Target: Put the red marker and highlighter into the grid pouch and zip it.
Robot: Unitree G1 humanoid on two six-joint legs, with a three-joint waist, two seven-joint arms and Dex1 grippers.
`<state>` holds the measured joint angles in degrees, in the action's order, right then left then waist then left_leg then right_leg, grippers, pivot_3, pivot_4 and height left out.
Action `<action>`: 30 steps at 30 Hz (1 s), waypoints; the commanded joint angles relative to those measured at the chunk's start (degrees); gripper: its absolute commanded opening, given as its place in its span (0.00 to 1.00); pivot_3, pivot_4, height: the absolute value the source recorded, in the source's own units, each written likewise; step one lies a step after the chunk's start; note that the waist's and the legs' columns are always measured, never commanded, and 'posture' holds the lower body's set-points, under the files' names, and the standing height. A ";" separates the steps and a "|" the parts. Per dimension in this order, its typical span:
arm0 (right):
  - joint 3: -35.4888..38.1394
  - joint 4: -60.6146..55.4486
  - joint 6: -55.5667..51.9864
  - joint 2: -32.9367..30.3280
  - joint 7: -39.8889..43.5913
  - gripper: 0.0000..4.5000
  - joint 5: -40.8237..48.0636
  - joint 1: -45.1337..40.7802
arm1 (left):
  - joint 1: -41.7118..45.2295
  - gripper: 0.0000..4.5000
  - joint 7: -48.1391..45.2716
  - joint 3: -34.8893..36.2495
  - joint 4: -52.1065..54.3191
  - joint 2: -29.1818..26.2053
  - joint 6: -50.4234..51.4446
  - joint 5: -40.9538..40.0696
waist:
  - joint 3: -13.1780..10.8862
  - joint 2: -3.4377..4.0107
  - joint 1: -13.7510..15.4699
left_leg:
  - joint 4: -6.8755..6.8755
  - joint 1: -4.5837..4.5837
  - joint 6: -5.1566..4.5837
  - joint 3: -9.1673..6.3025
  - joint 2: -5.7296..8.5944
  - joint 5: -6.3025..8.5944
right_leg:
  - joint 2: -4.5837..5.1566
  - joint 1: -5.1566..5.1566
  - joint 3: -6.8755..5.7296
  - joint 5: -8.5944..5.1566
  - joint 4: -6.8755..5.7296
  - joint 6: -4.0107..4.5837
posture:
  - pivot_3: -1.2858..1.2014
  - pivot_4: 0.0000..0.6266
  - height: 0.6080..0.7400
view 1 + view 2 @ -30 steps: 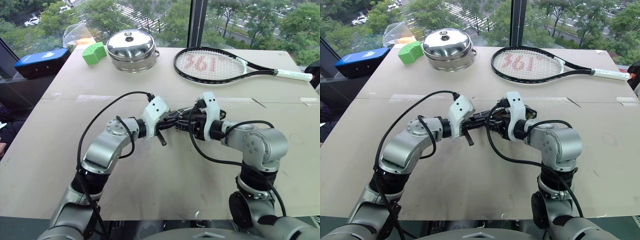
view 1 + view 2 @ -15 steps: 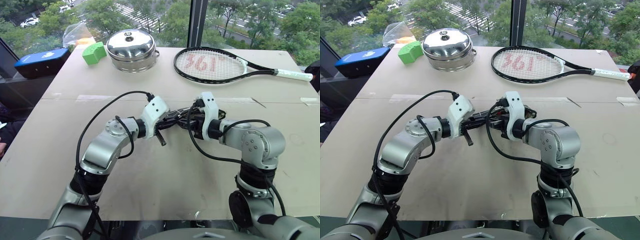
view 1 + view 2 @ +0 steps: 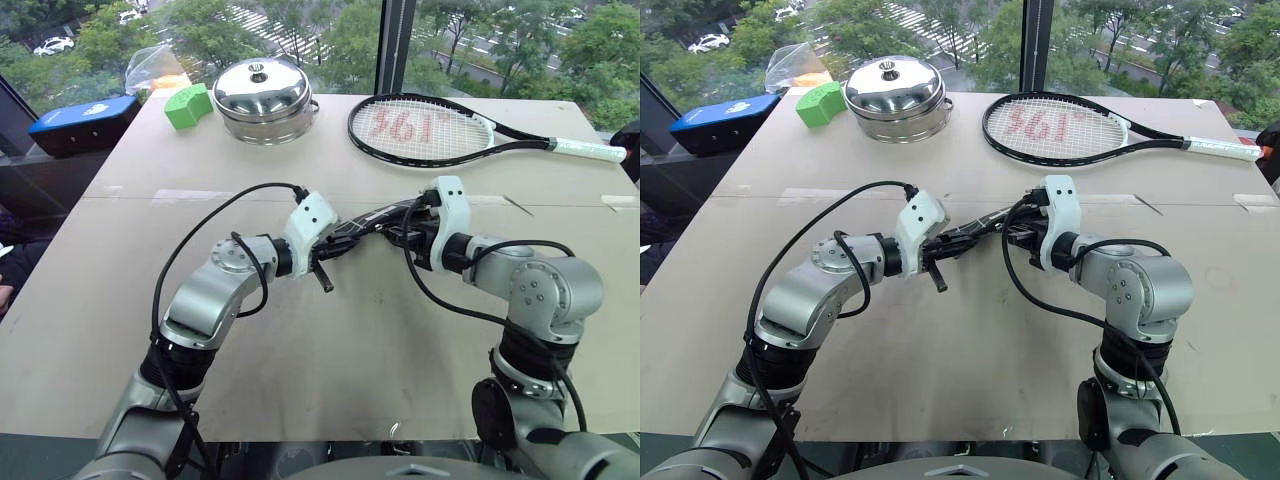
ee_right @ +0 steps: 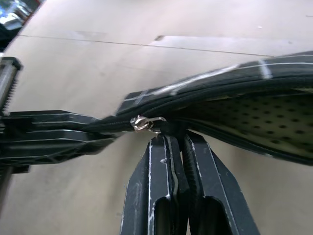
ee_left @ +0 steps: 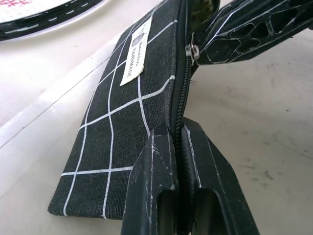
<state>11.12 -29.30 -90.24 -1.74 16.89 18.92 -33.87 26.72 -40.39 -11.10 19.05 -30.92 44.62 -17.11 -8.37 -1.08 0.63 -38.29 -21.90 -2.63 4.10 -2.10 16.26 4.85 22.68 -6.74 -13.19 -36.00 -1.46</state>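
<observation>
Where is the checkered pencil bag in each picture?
Left eye view: the grid pouch is mid-table, stretched between the two claws.
Right eye view: same spot, in front of the tennis racket.
Left wrist view: it runs from lower left to the top, label showing.
Right wrist view: upper right, partly unzipped.
Shared landmark: the silver zipper slider.

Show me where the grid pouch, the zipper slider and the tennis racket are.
grid pouch (image 5: 122, 132), left wrist view, on its checked fabric side.
zipper slider (image 4: 143, 123), right wrist view, on its silver metal body.
tennis racket (image 3: 420, 128), left eye view, on the strings.
</observation>
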 commanded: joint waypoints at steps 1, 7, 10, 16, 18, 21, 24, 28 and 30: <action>1.73 -2.53 2.79 -3.18 -1.75 0.01 -0.95 0.52 | -0.32 0.00 0.73 1.94 3.35 -0.43 1.03 -0.98 | 0.00 0.00 0.00 | 0.00 0.00 0.00 0.00 0.00 0.00 | 0.00 0.00 0.00 0.00 0.01 0.00 | 0.52 0.24 1.00; 2.92 -0.60 6.80 -15.00 -4.92 0.01 -6.20 2.57 | -0.50 0.00 0.68 1.73 3.05 -1.87 0.99 -0.44 | -0.04 0.07 0.19 | 0.00 -0.04 0.00 0.00 0.01 0.00 | 0.02 0.00 0.00 0.00 0.05 0.00 | 0.52 0.24 1.00; 2.61 -0.82 7.27 -17.66 -4.81 0.01 -6.18 4.10 | -0.54 0.00 0.19 0.26 2.65 -2.62 -1.04 0.80 | -0.04 0.06 0.09 | 0.00 -0.04 -0.01 0.03 0.03 0.01 | 0.03 0.00 0.02 -0.01 0.10 -0.01 | 0.52 0.24 1.00; 0.90 -5.27 15.48 -20.50 2.94 0.01 -0.53 11.10 | -0.45 0.00 -2.14 -4.56 -2.30 -4.19 -15.86 7.31 | -0.04 0.07 0.28 | 0.09 0.01 -0.01 0.04 -0.04 0.01 | -0.07 0.01 0.24 -0.01 0.12 -0.01 | 0.52 0.24 1.00; -1.96 -5.76 20.28 -24.75 6.25 0.01 -0.49 15.08 | -1.23 0.00 -5.08 -5.27 -6.20 -5.03 -23.98 8.72 | -0.05 0.11 0.27 | 0.09 -0.01 -0.02 0.04 -0.02 0.02 | -0.05 0.00 0.22 -0.01 0.16 -0.01 | 0.52 0.24 1.00; -4.28 -5.57 28.96 -30.28 10.34 0.31 -1.38 21.91 | -3.03 0.31 -9.10 -4.06 -11.51 -5.97 -33.57 9.02 | -0.04 0.09 0.19 | 0.06 0.00 -0.20 0.16 0.02 0.12 | 0.04 0.00 0.18 -0.02 0.23 -0.02 | 0.52 0.24 1.00; 1.29 -6.44 39.62 -33.51 17.56 0.62 0.94 31.71 | -7.88 0.62 -13.49 3.50 -10.94 -6.69 -33.85 0.40 | -0.05 0.07 0.15 | 0.05 -0.01 -0.26 0.19 -0.01 0.15 | 0.05 0.01 0.22 -0.02 0.23 -0.02 | 0.52 0.24 1.00; 15.38 -8.42 51.32 -34.85 30.48 1.00 8.21 45.78 | -17.74 0.99 -18.96 14.69 -3.89 -11.33 -23.38 -14.16 | -0.07 0.11 0.16 | 0.08 -0.01 -0.21 0.10 -0.14 0.14 | 0.16 0.01 0.30 -0.04 0.23 -0.05 | 0.52 0.24 1.00; 21.13 -8.27 56.32 -35.63 35.66 1.00 9.98 51.33 | -22.33 0.99 -19.86 19.50 -1.02 -12.92 -20.72 -18.73 | -0.08 0.12 0.19 | 0.09 0.05 -0.32 0.10 -0.16 0.21 | 0.21 -0.02 0.31 -0.14 0.24 -0.22 | 0.52 0.24 1.00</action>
<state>27.78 -35.29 -38.28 -36.50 48.63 26.78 16.66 5.17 -59.03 5.12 14.07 -43.24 22.20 -31.40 -8.45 -0.96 0.82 -38.20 -21.84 -3.01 4.20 -2.26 16.51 5.12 22.66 -6.42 -13.37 -35.74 -1.74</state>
